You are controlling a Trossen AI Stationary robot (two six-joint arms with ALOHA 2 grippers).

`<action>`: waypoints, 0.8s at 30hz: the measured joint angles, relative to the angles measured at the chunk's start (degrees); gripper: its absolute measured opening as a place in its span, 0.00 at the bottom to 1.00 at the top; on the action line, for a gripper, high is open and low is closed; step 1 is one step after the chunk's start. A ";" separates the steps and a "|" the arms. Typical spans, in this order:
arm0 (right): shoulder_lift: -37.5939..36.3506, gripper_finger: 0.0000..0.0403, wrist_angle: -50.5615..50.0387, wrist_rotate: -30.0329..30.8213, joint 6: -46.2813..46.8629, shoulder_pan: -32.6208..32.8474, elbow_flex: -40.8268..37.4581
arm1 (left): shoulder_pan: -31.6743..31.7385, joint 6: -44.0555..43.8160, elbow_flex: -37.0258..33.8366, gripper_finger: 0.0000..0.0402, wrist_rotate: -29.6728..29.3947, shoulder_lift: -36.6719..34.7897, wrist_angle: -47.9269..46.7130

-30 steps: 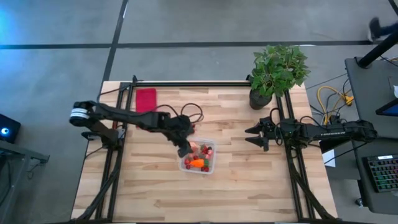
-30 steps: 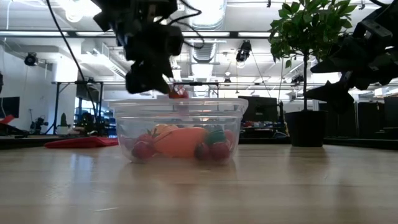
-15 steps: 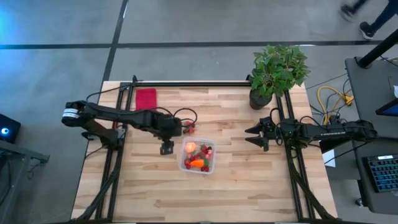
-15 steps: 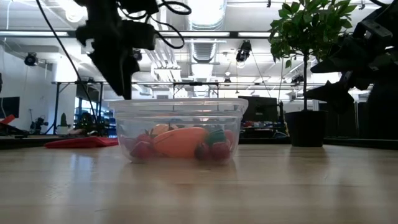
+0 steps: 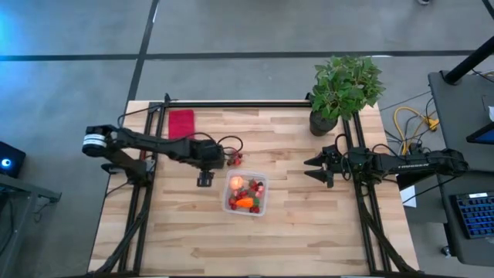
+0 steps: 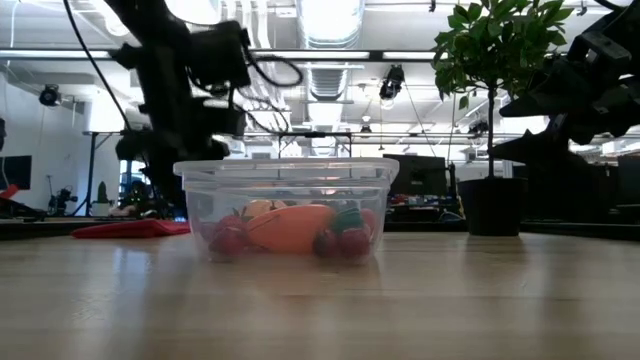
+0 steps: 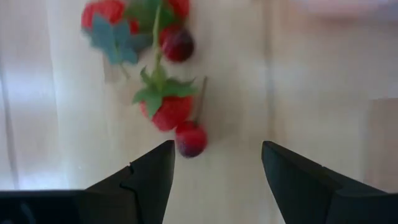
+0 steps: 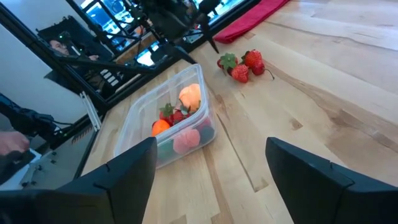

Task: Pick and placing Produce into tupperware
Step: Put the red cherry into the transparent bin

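Left gripper (image 7: 214, 165) hangs above the table with its two dark fingers spread wide and nothing between them, looking down on a small cluster of berries (image 7: 163, 106) that lies on the bare wood just outside the tupperware (image 5: 247, 194). In the high view this cluster (image 5: 234, 159) sits near the container's far left corner, apart from its wall, and the gripper (image 5: 204, 179) is just beside it. The pieces look light, small and rounded, joined by thin green stems and leaves, so they would likely roll or slip from a hard pinch; the plump red berry in the middle seems the safest place to close on, with gentle pressure. The cluster's long axis follows its stem, running roughly away from the fingers in the wrist view. Inside the tupperware already lie an orange carrot (image 5: 244, 203), a pale round fruit (image 5: 236, 184) and more red pieces. Right gripper (image 5: 315, 168) waits open and empty, well apart, near the potted plant (image 5: 343, 89).
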 joint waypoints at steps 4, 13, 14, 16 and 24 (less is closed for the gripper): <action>0.00 0.73 0.00 0.00 0.00 0.02 0.00 | 2.87 -0.01 -0.18 0.56 0.41 1.43 0.94; 0.00 0.74 0.00 0.00 0.00 0.00 -0.01 | 7.09 0.22 -0.22 0.56 7.11 2.45 5.89; 0.00 0.74 0.00 0.00 0.00 0.00 -0.02 | 7.16 0.21 -0.22 0.56 7.51 2.53 5.81; 0.00 0.74 0.00 0.00 0.00 0.01 0.00 | 7.22 0.44 -0.24 0.56 7.90 2.75 5.56; 0.00 0.73 0.00 0.00 0.00 0.00 0.00 | 7.36 1.95 -2.21 0.56 8.00 2.76 5.47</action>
